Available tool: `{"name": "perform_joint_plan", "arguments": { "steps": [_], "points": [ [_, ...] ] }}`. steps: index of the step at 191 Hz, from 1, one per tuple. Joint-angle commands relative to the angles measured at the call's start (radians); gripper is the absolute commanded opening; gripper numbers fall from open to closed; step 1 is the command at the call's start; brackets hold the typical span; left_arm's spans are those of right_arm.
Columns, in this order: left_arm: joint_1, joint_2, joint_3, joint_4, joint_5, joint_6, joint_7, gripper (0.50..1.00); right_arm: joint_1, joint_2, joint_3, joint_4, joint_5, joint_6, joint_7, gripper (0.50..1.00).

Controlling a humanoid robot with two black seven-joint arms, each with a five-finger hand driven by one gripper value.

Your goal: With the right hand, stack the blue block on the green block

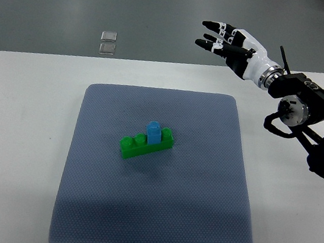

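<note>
Nearest to where I stand is the front edge of a grey-blue mat (pixel 153 219), a soft dotted square that covers most of the middle of the white tabletop (pixel 18 136); its near corners reach almost to the tabletop's front edge, and bare white shows to either side. Roughly at the mat's centre, a little toward the far side, lies the green block (pixel 136 146), a long studded brick set at a slant so that its right end points away from me; the blue block (pixel 154 132) sits upright on top of it, seated among the studs just right of the brick's middle, touching nothing but the green beneath (no dish, tray or box is part of this, only the mat carrying the pair).

Up at the far right, the right hand (pixel 230 43) hangs above the tabletop's back edge, well apart from the blocks; its black-tipped fingers (pixel 213 26) are spread and stretched out toward the left, with clear gaps between them, and it holds and touches nothing. Its white palm runs into a silver wrist, and the black arm behind it comes in from the right edge over the tabletop's far right corner; beyond the tabletop, on the grey floor, two small clear squares (pixel 107 43) lie close together.
</note>
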Motion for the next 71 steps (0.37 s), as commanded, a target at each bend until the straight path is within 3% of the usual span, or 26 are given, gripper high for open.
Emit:
{"name": "perform_joint_plan", "arguments": {
  "steps": [1, 41, 71],
  "points": [
    [-0.001, 0.0, 0.0, -0.005, 0.0, 0.001, 0.0, 1.0, -0.061, 0.077, 0.123, -0.063, 0.096, 0.002, 0.007, 0.924],
    [-0.001, 0.0, 0.0, -0.005, 0.0, 0.001, 0.0, 1.0, -0.12, 0.164, 0.262, -0.149, 0.11, 0.008, 0.1, 0.924],
    [-0.001, 0.0, 0.0, -0.002, 0.0, 0.001, 0.0, 1.0, -0.124, 0.175, 0.265, -0.205, 0.111, 0.086, 0.116, 0.924]
  ]
}}
